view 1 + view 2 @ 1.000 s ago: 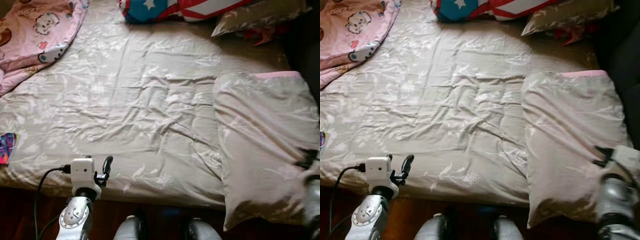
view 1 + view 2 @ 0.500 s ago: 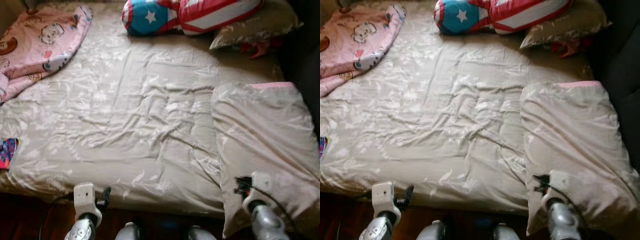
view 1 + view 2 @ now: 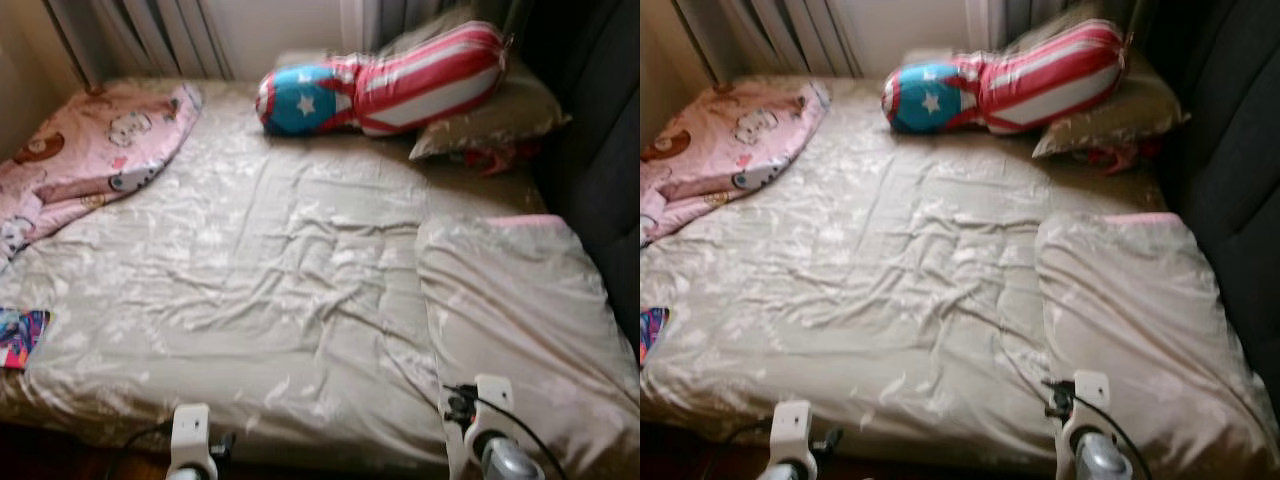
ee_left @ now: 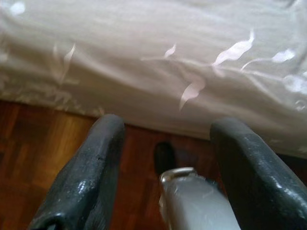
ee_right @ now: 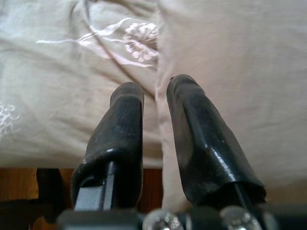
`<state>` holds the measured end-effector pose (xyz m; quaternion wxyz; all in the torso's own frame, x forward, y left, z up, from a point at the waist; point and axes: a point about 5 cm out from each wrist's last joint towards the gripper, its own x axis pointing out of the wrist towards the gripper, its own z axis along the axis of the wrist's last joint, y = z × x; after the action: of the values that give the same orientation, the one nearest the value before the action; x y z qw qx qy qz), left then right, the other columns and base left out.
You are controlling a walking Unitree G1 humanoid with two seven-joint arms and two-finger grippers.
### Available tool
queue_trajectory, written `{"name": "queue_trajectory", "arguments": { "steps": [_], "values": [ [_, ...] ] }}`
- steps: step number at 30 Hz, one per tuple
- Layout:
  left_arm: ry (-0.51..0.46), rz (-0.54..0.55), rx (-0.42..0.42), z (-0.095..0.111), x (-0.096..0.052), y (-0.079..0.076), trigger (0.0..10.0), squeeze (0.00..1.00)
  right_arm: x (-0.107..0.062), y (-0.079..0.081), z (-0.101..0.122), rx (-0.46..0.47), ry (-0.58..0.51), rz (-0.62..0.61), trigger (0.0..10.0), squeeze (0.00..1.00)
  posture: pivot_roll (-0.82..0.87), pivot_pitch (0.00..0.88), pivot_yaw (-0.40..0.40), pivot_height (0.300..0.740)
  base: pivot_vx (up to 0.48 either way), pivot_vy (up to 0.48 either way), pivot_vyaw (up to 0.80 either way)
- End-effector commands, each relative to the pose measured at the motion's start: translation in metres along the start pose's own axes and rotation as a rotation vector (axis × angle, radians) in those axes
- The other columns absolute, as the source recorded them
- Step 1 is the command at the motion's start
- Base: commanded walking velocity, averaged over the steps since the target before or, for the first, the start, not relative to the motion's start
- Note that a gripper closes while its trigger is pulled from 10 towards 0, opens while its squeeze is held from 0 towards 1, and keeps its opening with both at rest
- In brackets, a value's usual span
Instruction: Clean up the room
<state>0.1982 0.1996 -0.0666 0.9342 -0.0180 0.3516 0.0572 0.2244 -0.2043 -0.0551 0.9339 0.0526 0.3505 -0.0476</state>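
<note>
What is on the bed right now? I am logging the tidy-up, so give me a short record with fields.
surface: bed with beige floral sheet, rumpled
right side: folded beige blanket, pink edge at its far end
head end: red, white and blue star cushion leaning on a beige pillow
far left corner: pink cartoon blanket, bunched
near left edge: colourful item, kind unclear
left gripper: open, over the wooden floor by the bed's edge
right gripper: nearly closed at the folded blanket's edge
</note>
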Motion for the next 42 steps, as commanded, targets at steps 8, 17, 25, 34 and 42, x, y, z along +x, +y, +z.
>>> {"name": "queue_trajectory", "arguments": {
  "steps": [8,17,25,34,42],
  "values": [
    [0.111,0.030,0.038,-0.026,-0.008,0.007,10.0,0.00,-0.013,0.005,-0.047,-0.037,0.175,-0.001,10.0,0.00,-0.08,0.035,0.009,0.740,0.000,0.000,0.00],
    [0.126,0.030,0.046,-0.030,-0.009,0.006,10.0,0.00,-0.018,0.000,-0.056,-0.026,0.204,-0.015,10.0,0.00,-0.08,0.047,0.010,0.740,0.000,0.000,0.00],
    [0.144,0.035,0.045,-0.034,-0.011,0.007,10.0,0.00,-0.024,-0.009,-0.067,-0.043,0.245,-0.025,10.0,0.00,-0.08,0.050,0.009,0.740,0.000,0.376,0.00],
    [0.161,0.039,0.046,-0.040,-0.013,0.009,10.0,0.00,-0.030,-0.026,-0.073,-0.035,0.267,-0.050,10.0,0.00,-0.07,0.057,0.010,0.740,0.000,0.480,0.00],
    [0.161,0.057,0.038,-0.038,-0.013,0.014,10.0,0.00,-0.031,-0.026,-0.074,-0.036,0.270,-0.050,10.0,0.00,-0.07,0.105,0.006,0.740,0.000,0.480,0.00]
  ]
}}
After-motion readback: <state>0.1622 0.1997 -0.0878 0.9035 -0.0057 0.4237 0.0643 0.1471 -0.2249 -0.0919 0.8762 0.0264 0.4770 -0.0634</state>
